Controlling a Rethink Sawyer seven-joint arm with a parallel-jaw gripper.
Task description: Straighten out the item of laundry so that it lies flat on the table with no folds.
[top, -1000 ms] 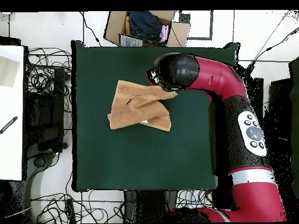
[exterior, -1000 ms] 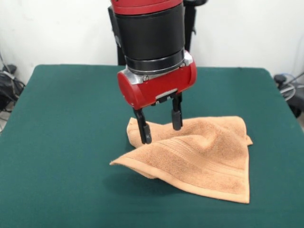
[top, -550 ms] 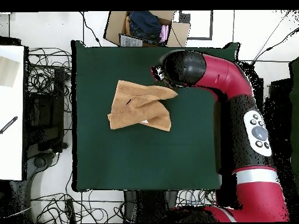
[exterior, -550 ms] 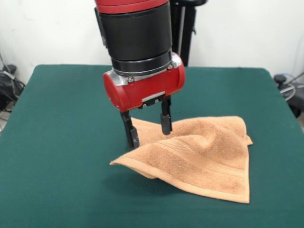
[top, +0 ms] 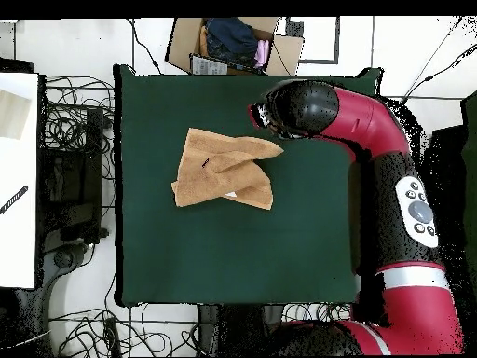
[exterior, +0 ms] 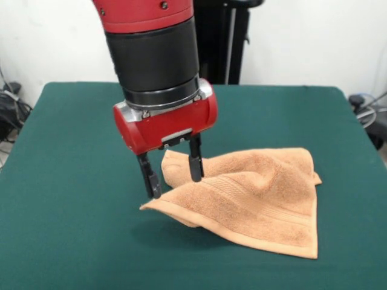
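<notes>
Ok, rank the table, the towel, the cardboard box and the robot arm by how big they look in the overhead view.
1. Table, by far.
2. Robot arm.
3. Towel.
4. Cardboard box.
The arm stands nearer the camera, so it may look larger than it is.

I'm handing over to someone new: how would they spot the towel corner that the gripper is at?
On the green table lies one orange-tan towel, folded over itself. Its pointed corner juts out beside the open gripper, slightly raised off the cloth. It is the only corner next to the black fingers.
</notes>
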